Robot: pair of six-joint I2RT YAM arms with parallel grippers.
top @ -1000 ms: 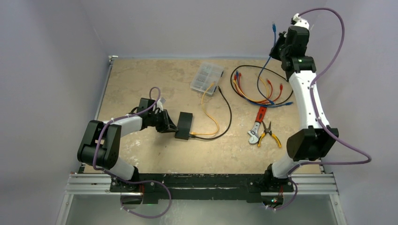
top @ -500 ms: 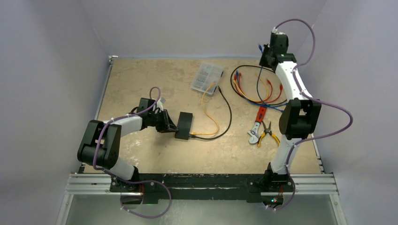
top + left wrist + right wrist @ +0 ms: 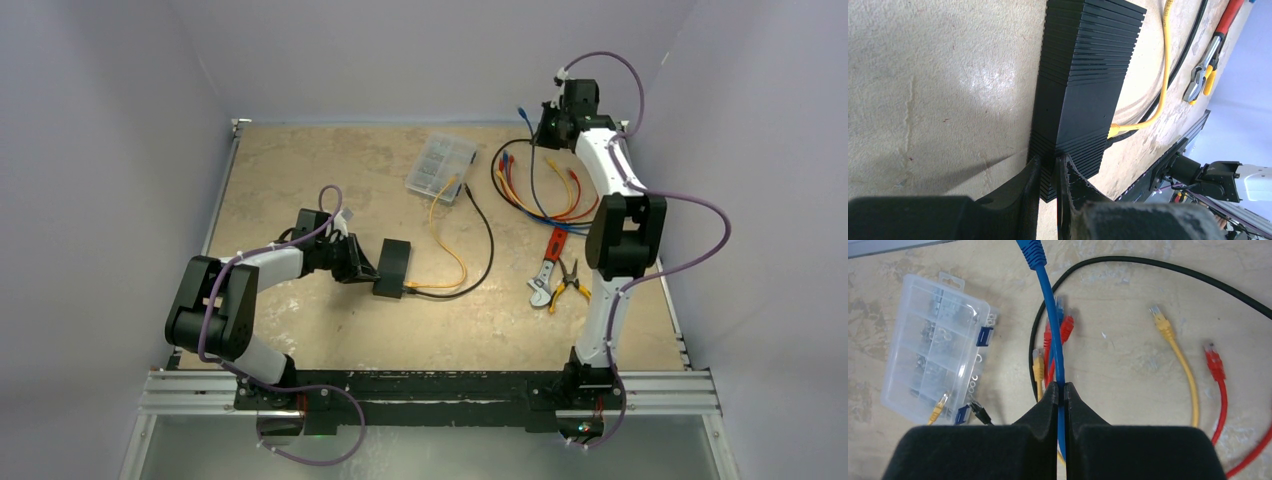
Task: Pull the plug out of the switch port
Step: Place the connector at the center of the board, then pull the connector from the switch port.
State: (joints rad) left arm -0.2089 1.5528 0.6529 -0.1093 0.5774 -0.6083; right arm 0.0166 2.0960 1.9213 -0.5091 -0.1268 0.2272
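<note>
The switch (image 3: 393, 268) is a flat black ribbed box near the table's middle, also seen in the left wrist view (image 3: 1083, 75). My left gripper (image 3: 366, 272) (image 3: 1048, 167) is shut on the switch's left edge. A yellow cable (image 3: 447, 255) and a black cable (image 3: 487, 245) are plugged into the switch's right side; the yellow plug (image 3: 1118, 130) sits in its port. My right gripper (image 3: 541, 122) (image 3: 1061, 386) is raised at the back right, shut on a blue cable (image 3: 1050, 325). The blue cable's plug (image 3: 522, 110) sticks up free above the fingers.
A clear compartment case (image 3: 441, 165) (image 3: 933, 370) lies at the back middle. Loose red, yellow and black cables (image 3: 555, 195) lie under the right gripper. A wrench (image 3: 548, 265) and yellow-handled pliers (image 3: 577, 287) lie at the right.
My right arm has swung left and folded in, carrying the blue cable with it. The left arm and the switch have not moved.
</note>
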